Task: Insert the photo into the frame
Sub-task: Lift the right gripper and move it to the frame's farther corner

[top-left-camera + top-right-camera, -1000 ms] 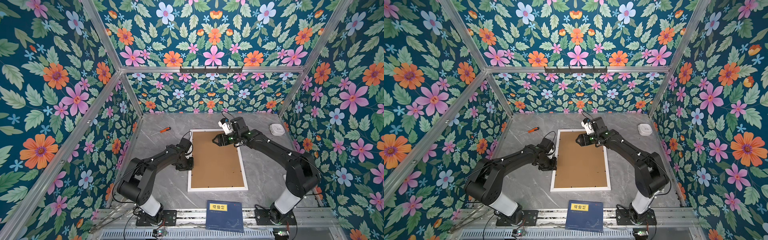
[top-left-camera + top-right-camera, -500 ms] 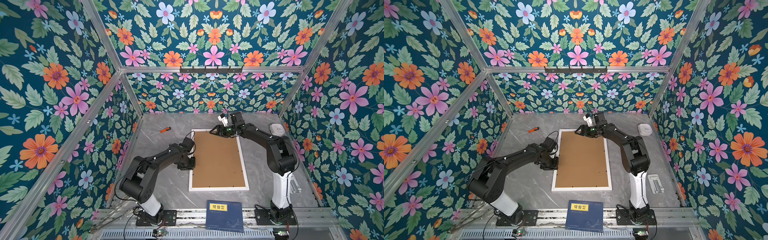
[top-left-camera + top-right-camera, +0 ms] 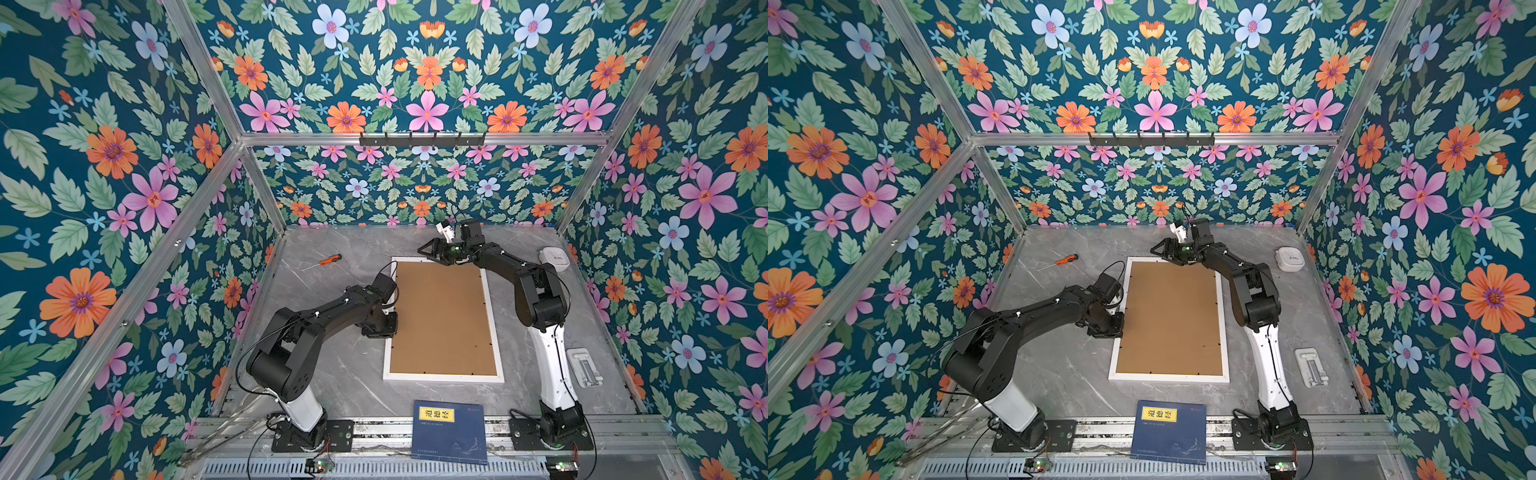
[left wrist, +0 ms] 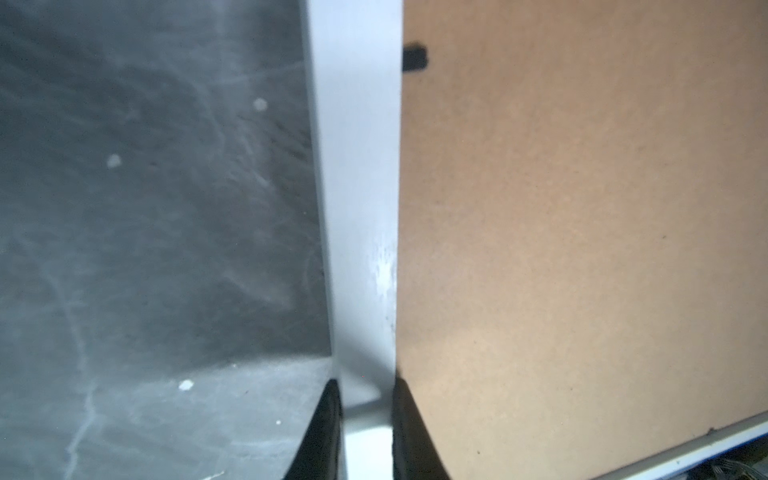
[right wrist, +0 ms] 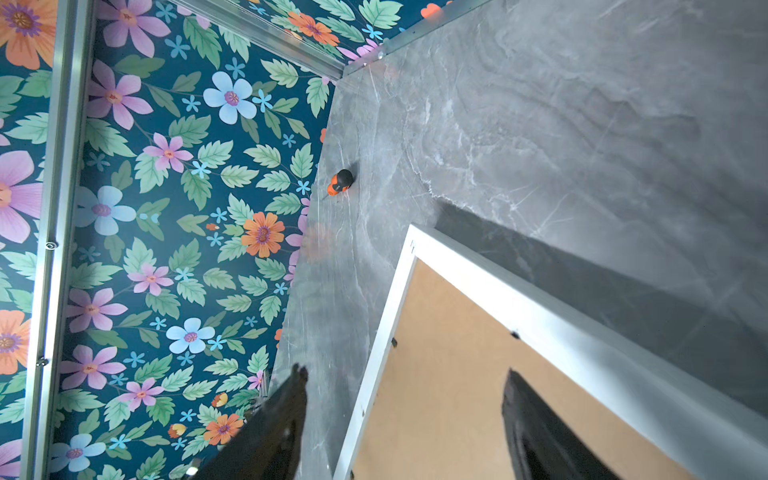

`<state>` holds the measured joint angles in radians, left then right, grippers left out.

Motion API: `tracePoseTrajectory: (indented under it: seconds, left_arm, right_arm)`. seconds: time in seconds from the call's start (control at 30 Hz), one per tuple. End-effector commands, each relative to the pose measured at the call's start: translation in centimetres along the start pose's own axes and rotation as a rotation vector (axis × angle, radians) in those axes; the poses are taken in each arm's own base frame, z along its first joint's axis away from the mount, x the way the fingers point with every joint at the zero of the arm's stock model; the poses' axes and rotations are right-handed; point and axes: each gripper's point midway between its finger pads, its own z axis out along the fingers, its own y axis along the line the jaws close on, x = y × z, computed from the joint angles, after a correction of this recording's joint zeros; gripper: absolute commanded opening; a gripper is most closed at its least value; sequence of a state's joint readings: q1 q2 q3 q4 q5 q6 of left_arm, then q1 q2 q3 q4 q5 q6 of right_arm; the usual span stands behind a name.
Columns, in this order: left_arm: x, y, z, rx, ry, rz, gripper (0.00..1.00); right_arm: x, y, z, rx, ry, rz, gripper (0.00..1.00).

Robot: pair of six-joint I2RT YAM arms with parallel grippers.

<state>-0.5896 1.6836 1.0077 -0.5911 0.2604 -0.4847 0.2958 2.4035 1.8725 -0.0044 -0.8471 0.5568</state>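
Note:
The white frame [image 3: 442, 378] [image 3: 1169, 377] lies face down on the grey table, filled by the brown backing board [image 3: 442, 316] [image 3: 1171, 320]. The photo is hidden. My left gripper [image 3: 388, 328] [image 3: 1115, 328] is shut on the frame's left rail [image 4: 357, 208], one finger on each side of it, as the left wrist view shows [image 4: 366, 415]. My right gripper [image 3: 424, 252] [image 3: 1156, 250] hovers open over the frame's far left corner, holding nothing. In the right wrist view [image 5: 405, 374] one finger is over the table and the other over the backing board.
An orange-handled screwdriver [image 3: 326, 261] [image 3: 1061, 261] [image 5: 340, 183] lies at the far left. A white device [image 3: 552, 258] sits at the far right, and a flat white stand [image 3: 584, 368] lies by the right wall. A dark blue book [image 3: 451, 430] overhangs the front edge.
My right arm has reached forward, and its gripper has swung from over the board's far right part to the frame's far edge. The left gripper has kept its grip on the rail.

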Motion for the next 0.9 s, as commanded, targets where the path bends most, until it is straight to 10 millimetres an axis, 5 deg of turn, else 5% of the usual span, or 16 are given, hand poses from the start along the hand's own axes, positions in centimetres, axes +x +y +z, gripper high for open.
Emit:
tracePoseTrajectory:
  seconds: [0.0,0.87]
  left_arm:
    - [0.1,-0.1,0.8,0.000,0.006,0.006,0.18]
    - [0.1,-0.1,1.1,-0.002,0.006,0.004,0.16]
  right_arm:
    - [-0.7,0.2,0.4,-0.034,-0.001,0.010,0.76]
    - [1.3,-1.5,2.8,-0.093,0.105,0.060,0.75]
